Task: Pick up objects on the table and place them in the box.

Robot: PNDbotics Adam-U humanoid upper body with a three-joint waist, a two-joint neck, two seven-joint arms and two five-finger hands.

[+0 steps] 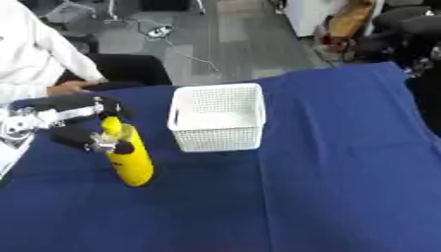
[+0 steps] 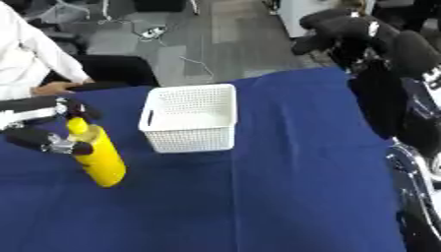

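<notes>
A yellow bottle (image 1: 131, 160) with a paler yellow cap leans slightly on the blue cloth at the left. My left hand (image 1: 76, 134) comes in from the left edge and is shut on the bottle's neck, fingers behind it and thumb in front. A white mesh box (image 1: 217, 117) stands just right of the bottle, open at the top, with nothing visible inside. My right hand (image 2: 344, 30) hangs raised at the upper right, beyond the table's far right corner, fingers relaxed and holding nothing.
The blue cloth covers the table (image 1: 327, 187), with bare cloth to the right of and in front of the box. A black chair (image 1: 129, 69) stands behind the far left edge. My right arm (image 2: 413, 128) runs down the right side.
</notes>
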